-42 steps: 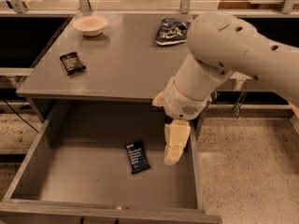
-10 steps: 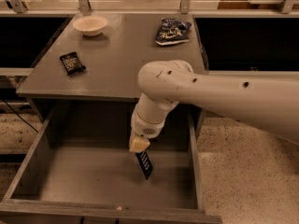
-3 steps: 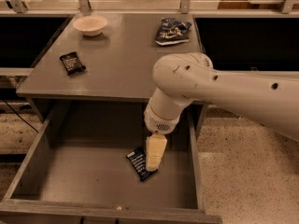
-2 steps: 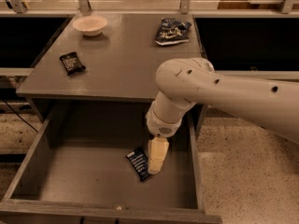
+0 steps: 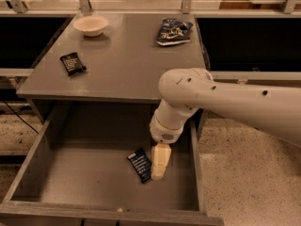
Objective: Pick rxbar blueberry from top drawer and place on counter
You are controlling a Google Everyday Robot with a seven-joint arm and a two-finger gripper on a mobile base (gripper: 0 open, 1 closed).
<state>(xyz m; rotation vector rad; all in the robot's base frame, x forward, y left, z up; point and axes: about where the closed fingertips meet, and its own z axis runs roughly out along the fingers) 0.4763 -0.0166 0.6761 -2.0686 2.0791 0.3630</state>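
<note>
The rxbar blueberry (image 5: pixel 140 165), a small dark navy bar with white text lines, lies flat on the grey floor of the open top drawer (image 5: pixel 84 173), right of centre. My gripper (image 5: pixel 159 167) hangs from the white arm down into the drawer, just right of the bar and touching or nearly touching its right edge. The bar stays on the drawer floor, fully in view. The counter (image 5: pixel 127 60) is the grey tabletop above the drawer.
On the counter sit a white bowl (image 5: pixel 91 25) at the back left, a black packet (image 5: pixel 72 63) at the left and a wrinkly blue-and-white snack bag (image 5: pixel 173 31) at the back right. Black recessed bins flank the table. The drawer's right wall (image 5: pixel 195 164) runs close to the gripper.
Over the last second the arm has shifted slightly right and the gripper has dropped a little lower beside the bar. The bar lies where it did.
</note>
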